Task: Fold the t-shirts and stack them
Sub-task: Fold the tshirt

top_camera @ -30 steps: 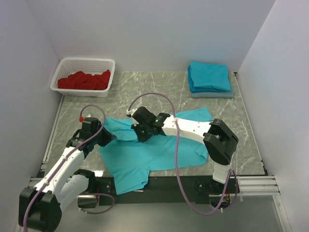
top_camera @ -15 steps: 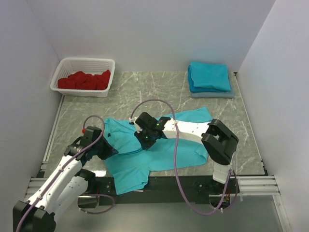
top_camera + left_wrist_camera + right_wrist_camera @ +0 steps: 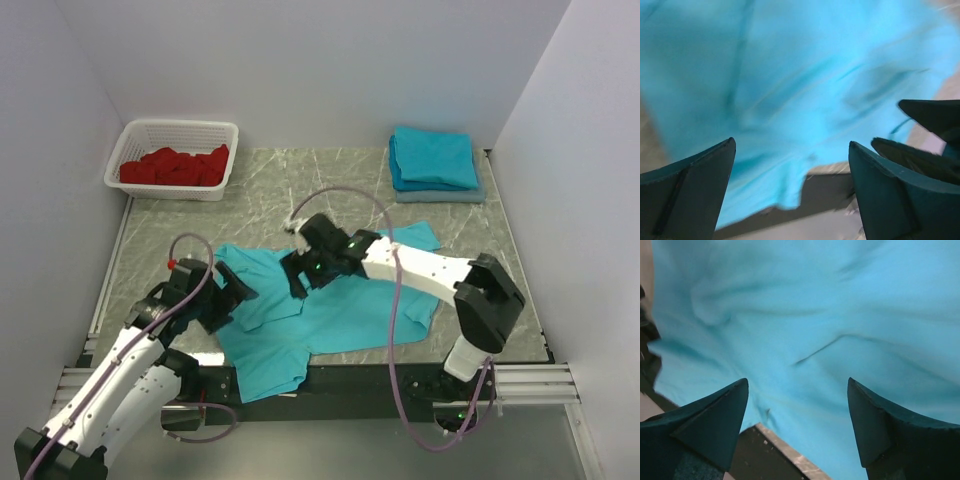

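At the far left corner of the table (image 3: 300,190) stood a white basket (image 3: 135,135) with red cloths (image 3: 175,165) heaped inside it. Nearer the front, the left gripper (image 3: 233,293) hung over the left part of a turquoise t-shirt (image 3: 340,315). The shirt lay spread and rumpled across the near middle of the table, with one end draped over the near edge. In the left wrist view the left gripper (image 3: 791,145) had its jaws spread wide, with blurred turquoise cloth (image 3: 790,75) and the dark table edge showing between them. The blur made it hard to tell whether the tips touched the fabric or hung just above it. Just to the right, over the shirt's upper middle, sat the right gripper (image 3: 297,278), its arm reaching in from the right across the shirt. In the right wrist view the right gripper (image 3: 797,382) also had its jaws spread apart, pinching nothing, above wrinkled cloth (image 3: 840,315) that reached the dark table edge. The two grippers were near each other but apart. At the far right corner, well away from the spread shirt, a stack of folded t-shirts (image 3: 432,160) in the same turquoise lay neat and flat.
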Controlling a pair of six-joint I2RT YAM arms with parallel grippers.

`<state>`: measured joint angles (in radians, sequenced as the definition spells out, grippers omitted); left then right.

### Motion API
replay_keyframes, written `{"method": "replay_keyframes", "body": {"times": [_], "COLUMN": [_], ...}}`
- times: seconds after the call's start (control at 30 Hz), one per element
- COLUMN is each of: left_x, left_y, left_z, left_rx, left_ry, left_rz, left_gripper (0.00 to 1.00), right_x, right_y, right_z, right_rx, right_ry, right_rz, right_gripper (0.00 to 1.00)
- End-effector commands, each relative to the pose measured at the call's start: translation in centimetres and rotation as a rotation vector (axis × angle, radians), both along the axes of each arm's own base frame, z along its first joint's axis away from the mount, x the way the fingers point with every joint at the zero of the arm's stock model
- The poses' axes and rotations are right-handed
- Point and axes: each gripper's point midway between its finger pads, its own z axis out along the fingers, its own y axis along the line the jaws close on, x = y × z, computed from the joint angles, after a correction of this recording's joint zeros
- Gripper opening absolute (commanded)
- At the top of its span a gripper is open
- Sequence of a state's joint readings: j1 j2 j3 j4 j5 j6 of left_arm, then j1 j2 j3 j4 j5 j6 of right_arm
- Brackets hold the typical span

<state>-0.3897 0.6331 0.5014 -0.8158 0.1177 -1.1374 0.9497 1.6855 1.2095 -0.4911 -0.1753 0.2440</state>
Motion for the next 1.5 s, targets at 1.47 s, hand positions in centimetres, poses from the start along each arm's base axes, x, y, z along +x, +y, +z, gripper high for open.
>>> {"method": "replay_keyframes", "body": {"times": [1.47], "left_x": [27.5], "left_y": [9.4], "left_z": [-5.6], "left_rx": [0.225], "left_ry": [-0.220], "left_rz": [0.299], "left_gripper": [0.99], "right_x": [21.3], "right_y": [-26.5], "right_z": [-6.6], "right_rx": [0.026], "right_ry": [0.138], "right_rz": [-1.015], "right_gripper": [0.88]}}
